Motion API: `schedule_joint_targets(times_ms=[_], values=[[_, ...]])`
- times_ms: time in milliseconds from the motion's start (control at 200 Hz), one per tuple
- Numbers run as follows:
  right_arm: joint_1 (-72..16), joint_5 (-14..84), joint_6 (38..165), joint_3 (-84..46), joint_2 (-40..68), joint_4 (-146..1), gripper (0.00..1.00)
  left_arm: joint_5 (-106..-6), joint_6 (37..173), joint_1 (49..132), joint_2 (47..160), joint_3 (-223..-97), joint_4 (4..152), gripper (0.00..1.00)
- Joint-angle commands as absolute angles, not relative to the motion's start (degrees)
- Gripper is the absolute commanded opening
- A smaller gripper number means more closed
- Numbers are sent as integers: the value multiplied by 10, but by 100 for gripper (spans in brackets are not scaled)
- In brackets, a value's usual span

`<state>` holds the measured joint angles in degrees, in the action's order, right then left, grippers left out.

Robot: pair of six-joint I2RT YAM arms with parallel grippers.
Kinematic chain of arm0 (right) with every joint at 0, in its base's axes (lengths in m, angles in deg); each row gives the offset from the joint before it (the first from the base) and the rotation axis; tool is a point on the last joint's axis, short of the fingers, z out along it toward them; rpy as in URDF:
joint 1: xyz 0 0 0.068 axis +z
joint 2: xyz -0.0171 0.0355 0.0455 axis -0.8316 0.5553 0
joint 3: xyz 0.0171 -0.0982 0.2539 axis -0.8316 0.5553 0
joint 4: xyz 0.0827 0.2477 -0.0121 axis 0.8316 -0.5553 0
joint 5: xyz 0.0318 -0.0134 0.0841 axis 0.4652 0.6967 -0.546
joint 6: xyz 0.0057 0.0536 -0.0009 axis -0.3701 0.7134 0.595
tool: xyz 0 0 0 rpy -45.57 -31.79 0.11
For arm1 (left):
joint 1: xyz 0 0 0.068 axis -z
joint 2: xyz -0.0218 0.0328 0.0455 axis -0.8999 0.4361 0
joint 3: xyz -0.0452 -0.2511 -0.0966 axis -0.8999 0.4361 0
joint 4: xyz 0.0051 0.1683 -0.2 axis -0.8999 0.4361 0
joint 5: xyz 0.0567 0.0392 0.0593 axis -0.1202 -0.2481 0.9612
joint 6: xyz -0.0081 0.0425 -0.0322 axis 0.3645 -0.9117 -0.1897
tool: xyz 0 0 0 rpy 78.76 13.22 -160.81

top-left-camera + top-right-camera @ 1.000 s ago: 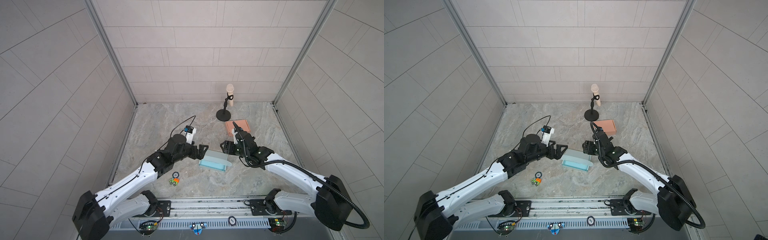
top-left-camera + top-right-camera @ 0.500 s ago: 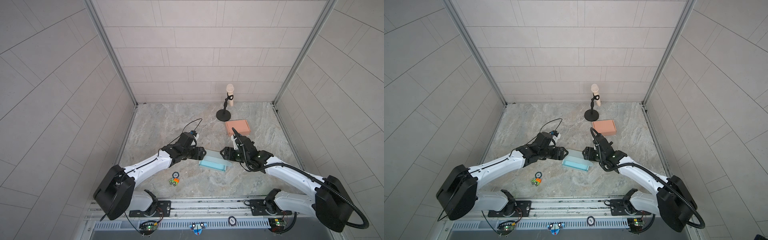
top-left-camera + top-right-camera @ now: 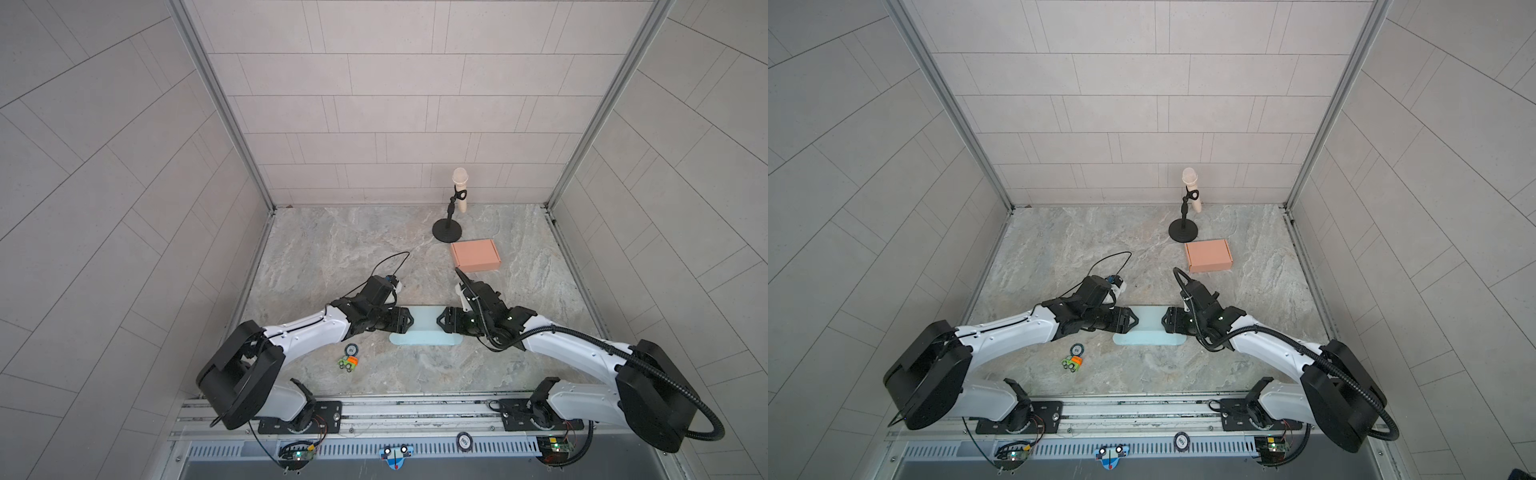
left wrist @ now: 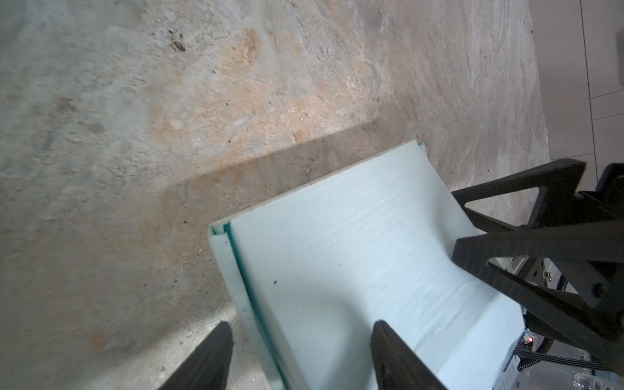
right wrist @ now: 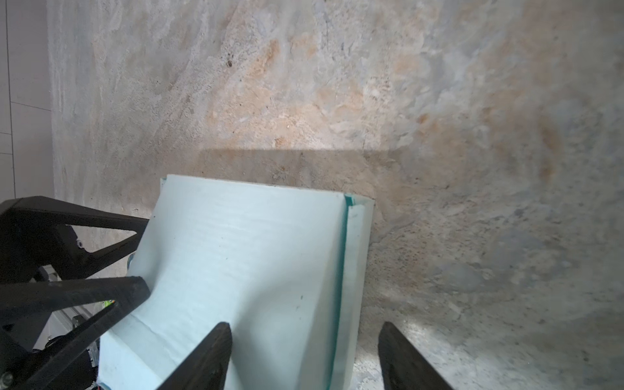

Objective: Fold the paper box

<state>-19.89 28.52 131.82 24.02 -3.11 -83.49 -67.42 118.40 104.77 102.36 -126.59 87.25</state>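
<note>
My pale blue paper box [image 3: 426,330] lay on the table [image 3: 332,249], nearer my bases than the pink box [image 3: 475,254]. My right claw [image 3: 444,324] stood at the end closer to the pink box, my left claw [image 3: 403,324] at the farther end. Both were spread. Each had one finger over the broad panel and one outside a raised short wall, pinching nothing. The panel bowed between them. I judged the fold about midway, since a rounded flap lay flat on the side away from the pink box, and closing remained.
</note>
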Motion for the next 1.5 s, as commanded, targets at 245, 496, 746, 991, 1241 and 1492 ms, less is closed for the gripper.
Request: schedule_joint_targets(times_ms=[245, 496, 746, 991, 1241, 1492], values=[[-185, 298, 1317, 240, 5, -826, 69, -677, 1198, 1054, 1029, -1224, 853, 59], [-174, 307, 1309, 228, 15, -826, 66, -680, 1213, 1062, 1035, -1210, 827, 49], [-164, 314, 1309, 197, 37, -817, 63, -676, 1214, 1060, 1040, -1220, 822, 44], [-159, 315, 1301, 163, 67, -807, 62, -676, 1214, 1044, 1043, -1228, 815, 42], [-159, 313, 1282, 109, 114, -801, 62, -687, 1176, 1007, 1081, -1280, 831, 42], [-175, 312, 1268, 38, 190, -827, 64, -678, 1154, 976, 1118, -1321, 849, 42]])
